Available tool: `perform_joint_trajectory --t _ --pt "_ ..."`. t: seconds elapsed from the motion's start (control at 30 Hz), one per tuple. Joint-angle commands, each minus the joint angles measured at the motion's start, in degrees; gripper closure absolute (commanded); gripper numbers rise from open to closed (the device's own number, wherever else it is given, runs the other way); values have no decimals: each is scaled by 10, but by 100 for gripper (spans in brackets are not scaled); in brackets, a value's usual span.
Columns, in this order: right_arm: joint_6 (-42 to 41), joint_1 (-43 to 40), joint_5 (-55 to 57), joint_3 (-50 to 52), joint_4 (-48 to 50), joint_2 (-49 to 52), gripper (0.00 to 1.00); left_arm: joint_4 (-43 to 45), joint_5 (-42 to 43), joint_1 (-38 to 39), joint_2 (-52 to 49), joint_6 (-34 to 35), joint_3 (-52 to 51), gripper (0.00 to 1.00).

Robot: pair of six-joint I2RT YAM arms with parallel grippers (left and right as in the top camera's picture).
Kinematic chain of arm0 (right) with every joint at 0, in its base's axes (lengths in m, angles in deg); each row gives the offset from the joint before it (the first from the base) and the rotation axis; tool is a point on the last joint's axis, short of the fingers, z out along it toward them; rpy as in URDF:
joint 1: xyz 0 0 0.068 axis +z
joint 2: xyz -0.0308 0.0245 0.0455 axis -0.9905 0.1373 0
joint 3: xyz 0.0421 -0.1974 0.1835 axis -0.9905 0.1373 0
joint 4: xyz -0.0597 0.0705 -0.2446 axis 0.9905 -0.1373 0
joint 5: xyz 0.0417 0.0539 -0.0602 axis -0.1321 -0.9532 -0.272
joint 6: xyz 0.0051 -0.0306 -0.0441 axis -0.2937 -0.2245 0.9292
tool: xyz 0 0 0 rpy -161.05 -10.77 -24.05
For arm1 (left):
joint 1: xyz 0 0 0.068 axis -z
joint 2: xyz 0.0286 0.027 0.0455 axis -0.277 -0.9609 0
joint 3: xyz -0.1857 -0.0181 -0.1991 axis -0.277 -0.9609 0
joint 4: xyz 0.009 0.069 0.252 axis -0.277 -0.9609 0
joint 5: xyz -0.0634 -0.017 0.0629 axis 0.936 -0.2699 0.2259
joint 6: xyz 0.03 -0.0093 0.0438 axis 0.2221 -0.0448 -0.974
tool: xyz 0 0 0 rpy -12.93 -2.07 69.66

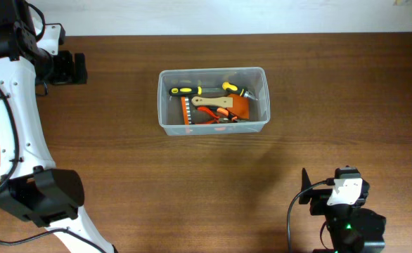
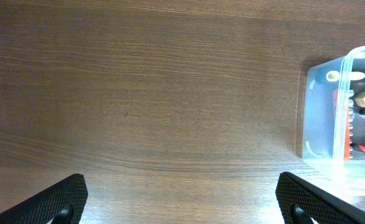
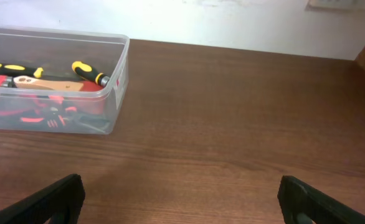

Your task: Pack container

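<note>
The clear plastic container (image 1: 214, 100) stands at the middle back of the wooden table. Inside lie yellow-and-black screwdrivers (image 1: 185, 91), a tan-handled tool (image 1: 213, 102) and red-handled pliers (image 1: 209, 114). The container also shows at the right edge of the left wrist view (image 2: 332, 112) and at the upper left of the right wrist view (image 3: 117, 68). My left gripper (image 2: 182, 202) is open and empty, at the far left of the table, well apart from the container. My right gripper (image 3: 182, 199) is open and empty near the front right edge.
The left arm (image 1: 20, 126) runs along the table's left side. A pale wall (image 3: 232, 18) stands behind the table's back edge. Bare wood lies between the container and both grippers.
</note>
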State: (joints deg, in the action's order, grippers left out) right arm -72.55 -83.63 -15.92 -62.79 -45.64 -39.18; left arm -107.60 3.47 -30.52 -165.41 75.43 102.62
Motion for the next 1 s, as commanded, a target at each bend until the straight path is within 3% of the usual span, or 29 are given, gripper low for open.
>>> perform_joint_trajectory --t 0.0,0.37,0.73,0.97 --pt "4 -4 9 28 12 -26 1 0 6 -1 21 7 9 1" --pt "4 -4 9 60 8 -47 1 0 6 -1 21 7 9 1" --pt "4 -4 9 61 -85 -47 1 0 6 -1 21 7 9 1" --pt "4 -4 12 81 -90 -47 1 0 6 -1 21 7 9 1"
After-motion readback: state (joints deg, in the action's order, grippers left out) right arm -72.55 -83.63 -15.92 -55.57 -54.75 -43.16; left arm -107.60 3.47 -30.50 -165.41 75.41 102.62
